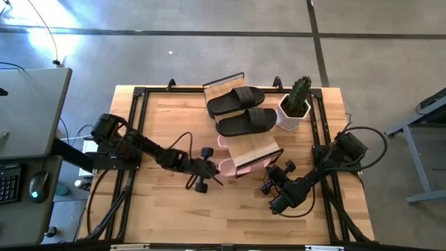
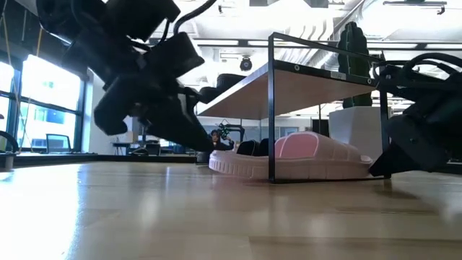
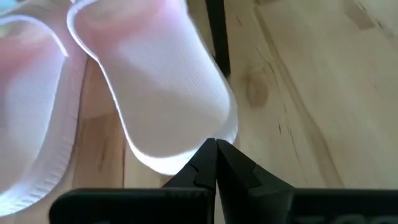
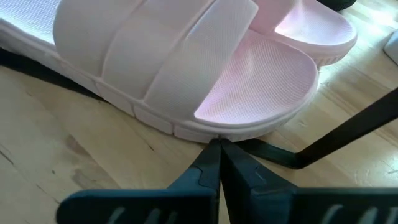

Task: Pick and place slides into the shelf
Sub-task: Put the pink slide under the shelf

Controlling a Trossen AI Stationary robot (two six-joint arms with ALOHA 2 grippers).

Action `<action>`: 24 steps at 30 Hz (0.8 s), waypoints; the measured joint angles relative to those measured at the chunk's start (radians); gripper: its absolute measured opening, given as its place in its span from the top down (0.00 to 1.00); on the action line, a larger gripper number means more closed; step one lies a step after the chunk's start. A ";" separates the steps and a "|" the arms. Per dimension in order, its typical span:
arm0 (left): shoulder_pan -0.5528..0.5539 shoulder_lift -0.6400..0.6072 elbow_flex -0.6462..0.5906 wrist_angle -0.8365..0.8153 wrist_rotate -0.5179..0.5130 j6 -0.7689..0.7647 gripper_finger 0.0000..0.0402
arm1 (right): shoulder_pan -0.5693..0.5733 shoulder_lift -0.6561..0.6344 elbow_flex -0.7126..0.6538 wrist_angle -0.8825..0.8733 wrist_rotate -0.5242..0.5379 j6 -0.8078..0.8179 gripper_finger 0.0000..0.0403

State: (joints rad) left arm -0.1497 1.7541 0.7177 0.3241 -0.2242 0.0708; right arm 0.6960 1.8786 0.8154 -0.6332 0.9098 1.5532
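Note:
Two black slides (image 1: 235, 100) (image 1: 246, 121) lie on the board of the shelf (image 1: 224, 85). A pale pink pair lies on the table under the shelf's board (image 1: 254, 150); in the low view one pink slide (image 2: 303, 155) shows behind the black frame post (image 2: 271, 108). My left gripper (image 1: 217, 176) is shut at the left end of a pink slide (image 3: 155, 81). On the shelf's right side, my right gripper (image 1: 273, 173) is shut at the rim of a pink slide (image 4: 186, 56). My left gripper has its shut fingertips (image 3: 216, 149) against the rounded end of the pink slide's sole (image 3: 186, 155). It comes slanting down from the table's left side. The slide lies flat on the table. My right gripper has its shut fingertips (image 4: 219, 149) against the sole's rim (image 4: 217, 132), beside the wide strap. It comes slanting down from the table's right and near side. That slide rests flat on the table, next to the shelf's black base bar (image 4: 292, 155).
A white pot with a cactus (image 1: 294, 108) stands right of the shelf at the back. Black rails (image 1: 132, 139) run along the table's edges. Bare wood (image 1: 174, 209) lies in front of the shelf and to its left.

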 joint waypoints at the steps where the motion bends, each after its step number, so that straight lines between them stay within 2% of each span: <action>1: 0.000 0.010 0.000 0.016 -0.001 0.000 1.00 | 0.000 0.000 0.000 0.001 0.000 0.000 1.00; 7: 0.019 0.061 0.003 0.043 0.008 -0.003 1.00 | -0.002 0.000 0.000 0.004 0.003 0.000 1.00; 24: 0.046 0.065 0.003 0.088 -0.015 0.007 1.00 | -0.002 0.000 0.000 0.004 -0.002 0.002 1.00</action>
State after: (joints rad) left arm -0.1040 1.8194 0.7204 0.4117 -0.2396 0.0775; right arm 0.6937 1.8786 0.8154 -0.6292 0.9082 1.5550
